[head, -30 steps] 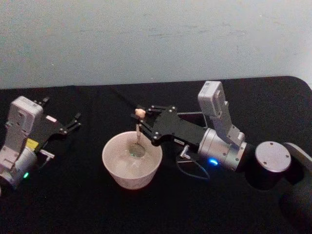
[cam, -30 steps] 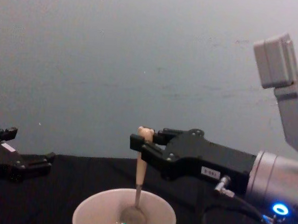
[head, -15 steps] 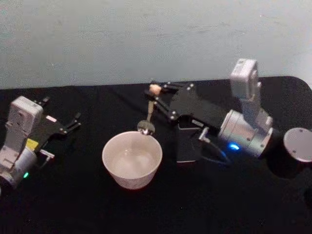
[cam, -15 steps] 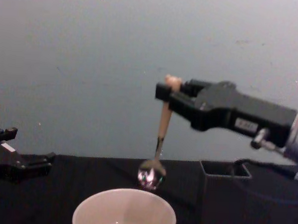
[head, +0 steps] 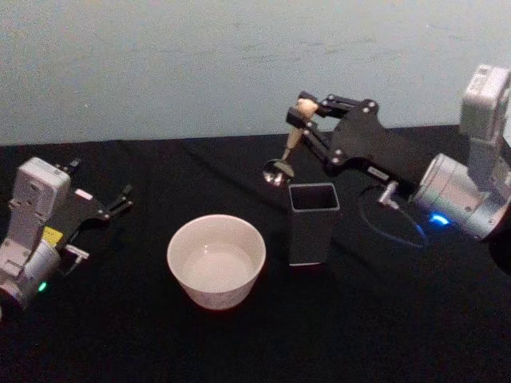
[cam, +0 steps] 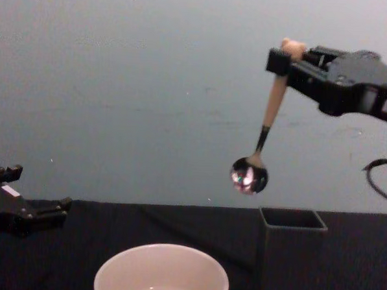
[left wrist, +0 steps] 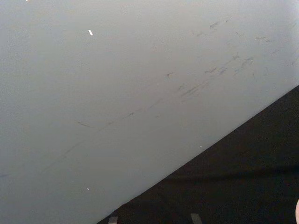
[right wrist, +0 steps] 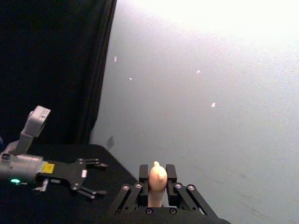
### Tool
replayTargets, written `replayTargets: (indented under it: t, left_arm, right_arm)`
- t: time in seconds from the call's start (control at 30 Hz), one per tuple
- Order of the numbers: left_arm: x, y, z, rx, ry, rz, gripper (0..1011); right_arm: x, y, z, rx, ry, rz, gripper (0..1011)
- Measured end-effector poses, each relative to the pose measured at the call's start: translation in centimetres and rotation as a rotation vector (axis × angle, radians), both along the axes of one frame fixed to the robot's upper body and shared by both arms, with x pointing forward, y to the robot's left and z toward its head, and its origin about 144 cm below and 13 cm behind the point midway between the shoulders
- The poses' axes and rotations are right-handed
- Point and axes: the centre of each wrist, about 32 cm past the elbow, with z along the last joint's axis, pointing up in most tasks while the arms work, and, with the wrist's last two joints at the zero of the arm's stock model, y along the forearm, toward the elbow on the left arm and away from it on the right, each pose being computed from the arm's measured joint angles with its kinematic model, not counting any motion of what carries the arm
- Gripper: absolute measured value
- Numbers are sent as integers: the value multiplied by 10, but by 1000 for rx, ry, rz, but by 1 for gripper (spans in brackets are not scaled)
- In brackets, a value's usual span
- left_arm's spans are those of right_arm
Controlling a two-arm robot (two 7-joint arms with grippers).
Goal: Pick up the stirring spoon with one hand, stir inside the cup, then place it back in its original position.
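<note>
1. High over the black table (head: 120,327), the right gripper (cam: 286,60) pinches the stirring spoon (cam: 271,103) just under its bear knob.
2. The spoon hangs tilted, with its shiny round end in the air, above and a bit left of the dark grey holder (cam: 290,254), not touching it.
3. The cup (head: 209,297) sits near the holder, on its left.
4. The left gripper (head: 120,199) rests far left, jaws spread.

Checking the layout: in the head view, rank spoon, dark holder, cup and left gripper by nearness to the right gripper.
1. stirring spoon, held in the right gripper.
2. dark holder, on the table below.
3. cup, left of the holder.
4. left gripper, far left.
</note>
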Motion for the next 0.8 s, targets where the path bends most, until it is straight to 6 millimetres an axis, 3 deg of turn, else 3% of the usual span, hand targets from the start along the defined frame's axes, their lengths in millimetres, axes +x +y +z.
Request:
replayTargets:
  t: [0.4, 0.8]
  left_arm:
    - [0, 0, 0, 0, 0, 0, 1001]
    - [0, 0, 0, 0, 0, 0, 1001]
  right_arm:
    - [-8, -26, 6, -18, -17, -42, 215]
    - [-13, -31, -2, -36, 28, -37, 215]
